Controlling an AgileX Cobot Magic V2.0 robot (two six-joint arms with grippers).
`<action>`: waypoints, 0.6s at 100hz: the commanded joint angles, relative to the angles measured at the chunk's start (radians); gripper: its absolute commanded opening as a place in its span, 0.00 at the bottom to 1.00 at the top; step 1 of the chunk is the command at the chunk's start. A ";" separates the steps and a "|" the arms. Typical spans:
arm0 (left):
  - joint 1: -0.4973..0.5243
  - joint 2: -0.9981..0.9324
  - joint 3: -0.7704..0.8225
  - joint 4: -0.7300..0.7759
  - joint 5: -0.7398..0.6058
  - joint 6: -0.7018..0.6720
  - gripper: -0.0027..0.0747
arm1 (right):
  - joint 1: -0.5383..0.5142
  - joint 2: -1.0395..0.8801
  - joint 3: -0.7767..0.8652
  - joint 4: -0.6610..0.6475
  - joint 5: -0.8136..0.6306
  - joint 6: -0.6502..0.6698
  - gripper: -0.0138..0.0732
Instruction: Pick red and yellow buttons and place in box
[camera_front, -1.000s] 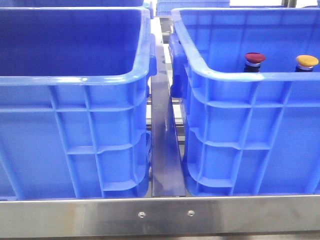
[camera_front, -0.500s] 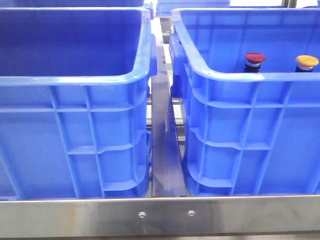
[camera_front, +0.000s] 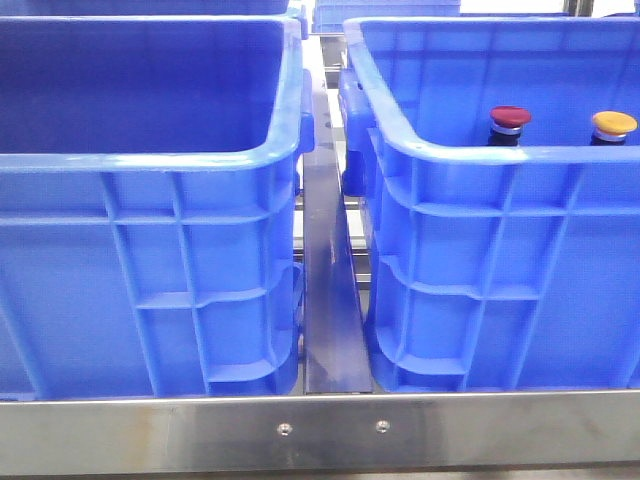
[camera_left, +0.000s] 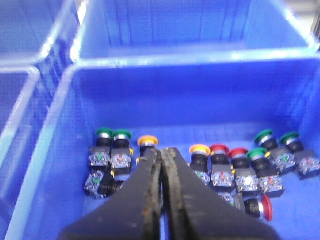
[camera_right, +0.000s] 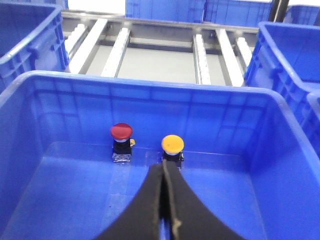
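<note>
Red button (camera_right: 121, 132): upright on the floor of the right-hand box (camera_right: 280, 165), just beyond the right hand (camera_right: 164, 200) and off to its left; near the far wall.
Yellow button (camera_right: 172, 144): upright directly ahead of the right hand's fingertips, near the red one but apart from it.
Front view: both caps, red (camera_front: 510, 115) and yellow (camera_front: 614, 122), show above the near rim of that box (camera_front: 480, 150).
Handling, judged: small, rigid and light; domed caps are smooth and likely slippery. Take hold at the squarer dark body or the collar below the cap.
Supply box (camera_left: 55, 150): beneath the left hand (camera_left: 161, 165); holds a cluster of green, yellow and red buttons (camera_left: 225, 165), some tipped over, some touching.
Right hand: fingers pressed together, nothing between them.
Left hand: fingers likewise closed together and empty, poised above the cluster.
Left-hand box (camera_front: 150, 160), front view: no contents visible from this angle.
Support: metal frame rail (camera_front: 330, 430) in front of the boxes.
</note>
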 joint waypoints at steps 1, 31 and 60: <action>0.003 -0.087 0.031 -0.001 -0.109 -0.012 0.01 | -0.007 -0.069 0.015 0.008 -0.087 -0.001 0.04; 0.003 -0.353 0.194 0.005 -0.140 -0.012 0.01 | -0.007 -0.355 0.176 0.009 -0.068 -0.001 0.04; 0.003 -0.428 0.254 0.026 -0.132 -0.012 0.01 | -0.007 -0.455 0.215 0.009 0.027 -0.001 0.04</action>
